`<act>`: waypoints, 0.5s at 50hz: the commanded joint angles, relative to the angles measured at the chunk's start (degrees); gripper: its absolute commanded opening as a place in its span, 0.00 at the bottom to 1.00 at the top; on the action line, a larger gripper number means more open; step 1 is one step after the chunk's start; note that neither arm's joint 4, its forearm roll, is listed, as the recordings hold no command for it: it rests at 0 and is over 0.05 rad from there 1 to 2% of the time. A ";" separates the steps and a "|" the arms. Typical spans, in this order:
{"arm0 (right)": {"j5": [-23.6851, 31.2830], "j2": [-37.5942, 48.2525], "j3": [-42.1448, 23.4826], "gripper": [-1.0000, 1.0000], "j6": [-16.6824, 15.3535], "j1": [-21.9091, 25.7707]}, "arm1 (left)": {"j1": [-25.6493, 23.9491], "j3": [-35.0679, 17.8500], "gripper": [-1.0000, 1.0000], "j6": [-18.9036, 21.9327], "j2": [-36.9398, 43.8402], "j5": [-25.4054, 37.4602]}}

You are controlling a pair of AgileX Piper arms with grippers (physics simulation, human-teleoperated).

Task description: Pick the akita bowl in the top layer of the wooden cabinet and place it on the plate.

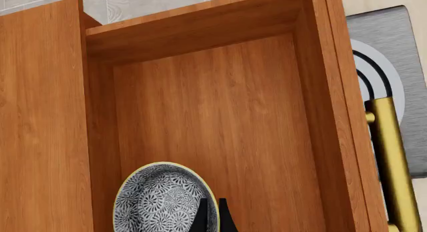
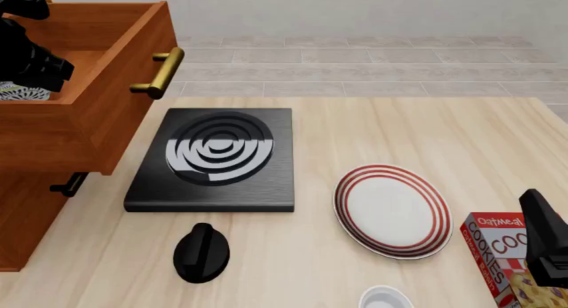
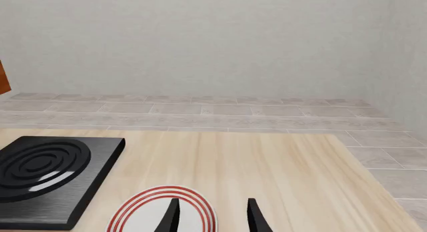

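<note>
The drawer (image 2: pixel 84 88) is pulled out of the cabinet (image 2: pixel 26 215) at the upper left of the front view: warm reddish wood grain with a shiny brass bar handle (image 2: pixel 159 72). The patterned bowl (image 1: pixel 163 199) sits inside on the drawer floor, round, with a busy dark-and-white print and a pale rim. The left claw (image 1: pixel 212 217) has its tips nearly together over the bowl's edge, pinching it between them. The right claw (image 3: pixel 212 217) is spread open to the right of the red-ringed plate (image 2: pixel 392 209). Between the cabinet and the plate sits a black square stove (image 2: pixel 215 158), with a cookie box (image 2: pixel 510 261) at the lower right.
</note>
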 commanded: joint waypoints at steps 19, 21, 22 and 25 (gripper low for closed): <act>0.02 -0.03 0.02 1.00 -0.10 0.03 | -4.36 -5.36 0.00 0.02 -0.55 3.01; 0.01 -0.01 0.01 1.00 -0.11 0.06 | -4.79 -5.64 0.00 -0.09 -0.87 3.38; 0.00 0.00 0.00 1.00 -0.14 0.07 | -4.86 -5.85 0.00 -0.05 -0.97 3.55; -0.03 0.03 -0.01 1.00 -0.12 0.03 | -5.75 -8.43 0.00 0.30 -1.48 5.08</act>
